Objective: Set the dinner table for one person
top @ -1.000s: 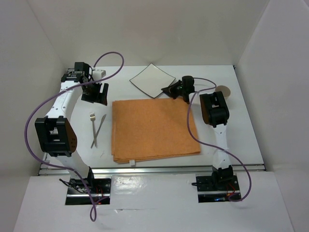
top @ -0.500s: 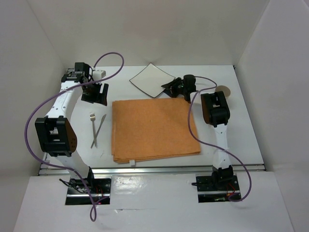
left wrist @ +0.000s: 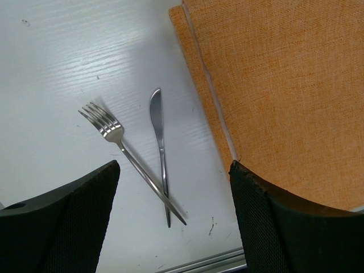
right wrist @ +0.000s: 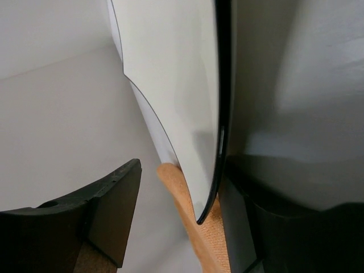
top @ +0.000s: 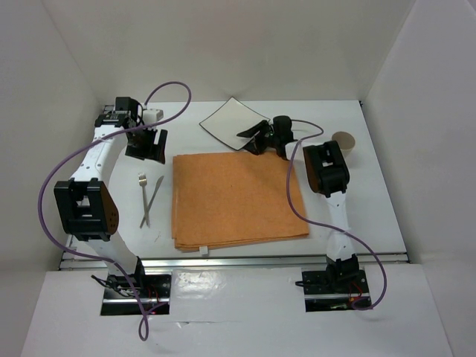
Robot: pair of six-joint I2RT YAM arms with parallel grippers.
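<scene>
The white square plate (top: pixel 233 122) with a dark rim lies at the back of the dinner table (top: pixel 372 201), just beyond the orange cloth mat (top: pixel 236 197). My right gripper (top: pixel 255 138) is open, and the plate's near right corner (right wrist: pixel 200 213) sits between its jaws, above the mat's edge (right wrist: pixel 187 216). A fork (top: pixel 143 195) and a knife (top: pixel 154 197) lie crossed to the left of the mat. My left gripper (top: pixel 146 146) hangs open behind them with nothing in it. In the left wrist view the fork (left wrist: pixel 114 132) and knife (left wrist: pixel 158 131) lie beyond its open jaws.
A brown cup (top: pixel 343 140) stands at the back right, behind the right arm. White walls close in the table on three sides. A metal rail (top: pixel 238 260) runs along the near edge. The mat (left wrist: pixel 284 85) fills the right of the left wrist view.
My right gripper has opened and slid left, so the plate's corner now lies between its jaws. The left arm, cutlery and mat have not moved.
</scene>
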